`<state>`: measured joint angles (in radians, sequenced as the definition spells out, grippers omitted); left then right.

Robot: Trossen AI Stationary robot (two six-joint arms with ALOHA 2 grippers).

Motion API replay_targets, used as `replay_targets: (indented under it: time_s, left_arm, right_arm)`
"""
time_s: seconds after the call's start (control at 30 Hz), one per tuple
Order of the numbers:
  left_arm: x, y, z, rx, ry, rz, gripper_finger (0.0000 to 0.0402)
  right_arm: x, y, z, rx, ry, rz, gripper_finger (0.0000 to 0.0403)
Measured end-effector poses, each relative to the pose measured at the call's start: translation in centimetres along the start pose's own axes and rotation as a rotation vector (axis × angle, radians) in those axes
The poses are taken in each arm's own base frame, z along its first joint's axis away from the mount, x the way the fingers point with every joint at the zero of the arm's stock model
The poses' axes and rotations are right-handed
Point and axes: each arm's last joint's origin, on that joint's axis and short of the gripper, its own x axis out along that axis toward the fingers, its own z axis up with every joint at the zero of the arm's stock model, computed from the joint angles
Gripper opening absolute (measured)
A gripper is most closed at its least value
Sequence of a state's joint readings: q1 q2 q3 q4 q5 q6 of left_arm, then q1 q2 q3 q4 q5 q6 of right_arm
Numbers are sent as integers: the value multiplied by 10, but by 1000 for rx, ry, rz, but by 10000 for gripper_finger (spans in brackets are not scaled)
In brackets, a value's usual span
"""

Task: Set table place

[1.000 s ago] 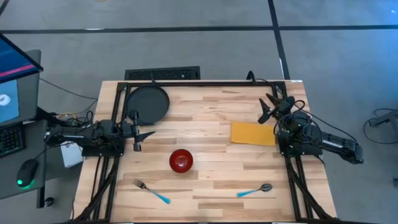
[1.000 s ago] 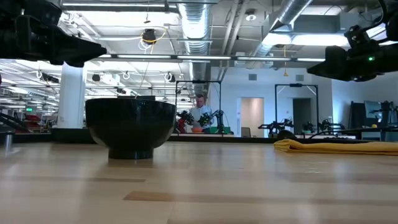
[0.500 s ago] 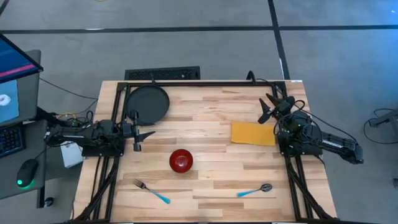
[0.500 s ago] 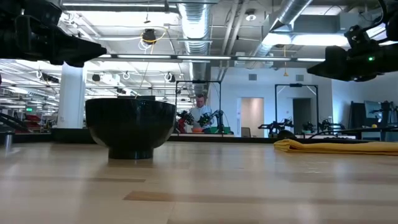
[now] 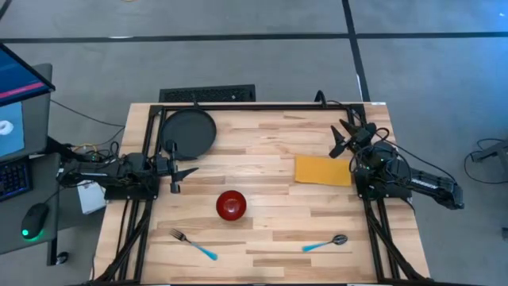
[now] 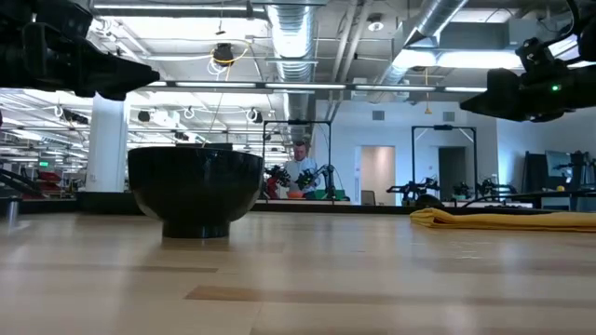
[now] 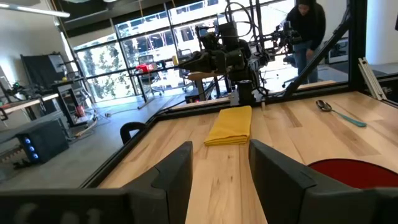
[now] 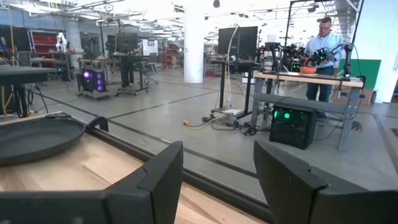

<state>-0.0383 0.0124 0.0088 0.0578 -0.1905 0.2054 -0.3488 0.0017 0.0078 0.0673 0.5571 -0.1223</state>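
On the light-wood table (image 5: 270, 143) lie a round black plate (image 5: 189, 133) at the far left, a red bowl (image 5: 231, 205) in the middle, a yellow napkin (image 5: 323, 170) at the right, and near the front edge a blue-handled fork (image 5: 193, 244) and spoon (image 5: 325, 242). My left gripper (image 5: 182, 169) hovers open at the left edge, pointing level toward the napkin (image 7: 231, 124), between plate and bowl. My right gripper (image 5: 341, 137) hovers open at the right edge, just beyond the napkin's far corner, pointing toward the table's far edge.
A black metal frame runs along the table's edges and under both arm bases. Bare wood lies between the bowl and the napkin. Beyond the table, a person (image 8: 323, 50) stands at a workbench in the room, and a monitor and mouse sit off the left side.
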Motion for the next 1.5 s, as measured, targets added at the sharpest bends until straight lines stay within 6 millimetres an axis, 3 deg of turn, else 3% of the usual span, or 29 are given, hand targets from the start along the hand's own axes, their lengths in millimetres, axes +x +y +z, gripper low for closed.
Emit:
replay_targets:
  time_s: [0.4, 1.0, 1.27, 1.5]
  left_arm:
    - [0, 0, 0, 0, 0, 0, 148]
    - [0, 0, 0, -1, -3, 1, 148]
    - [0, 0, 0, -1, -4, 1, 148]
    - [0, 0, 0, -11, -3, 1, 148]
  right_arm:
    - [0, 0, 0, 1, 0, 0, 221]
    - [-1, 0, 9, 139, -81, 37, 221]
    - [1, 3, 53, 161, -100, 99, 221]
    - [19, 17, 95, 129, -44, 152, 221]
